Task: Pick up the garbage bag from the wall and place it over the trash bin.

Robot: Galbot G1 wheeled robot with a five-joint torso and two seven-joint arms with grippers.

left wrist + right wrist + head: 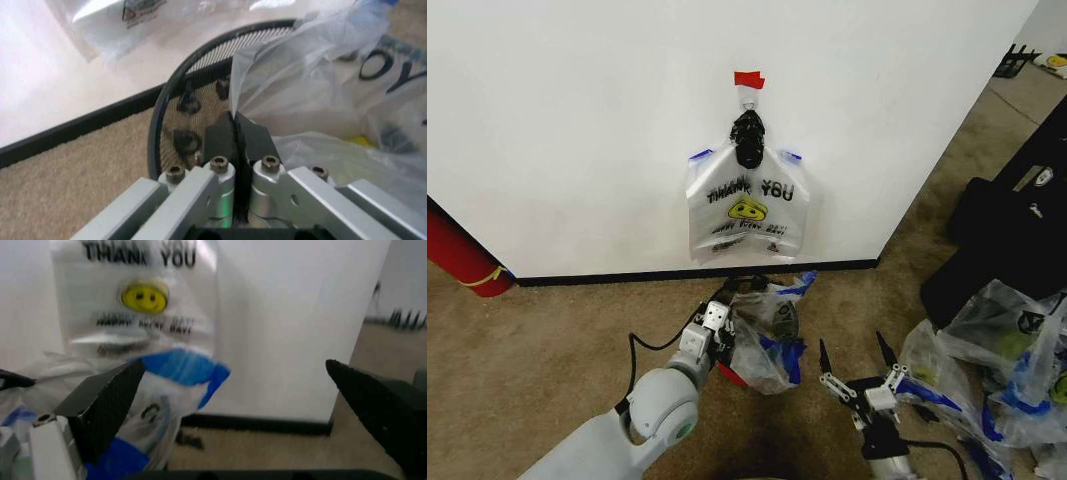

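One white wall [577,120], black baseboard [627,276] along its foot, red tape strip [748,79] high up. Beneath the strip a black hook [748,135] carries a hanging bag [747,205]: thin white plastic, blue handles, "THANK YOU" lettering, yellow smiley.

One garbage bag [762,335] of the same kind sits off the wall, low on the carpet just before the baseboard. It is bunched over the trash bin [175,80]. In the left wrist view part of the black mesh rim is bare, with film draped across the rest.

One heap of clear bags [987,350] lies well apart to the right and is not in use.

One left gripper [719,322] is at the left side of the bin, jaws pinched together on a fold of the garbage bag's film.

One right gripper [850,342] hovers low, near the bin on its right, fingers spread wide and holding nothing.

Progress, as judged: the pick-up looks done and placing is well under way. The mouth probably needs spreading round the whole rim, though how much of the rim is covered is hard to tell. The bare rim arc calls for a pull across by the left gripper.
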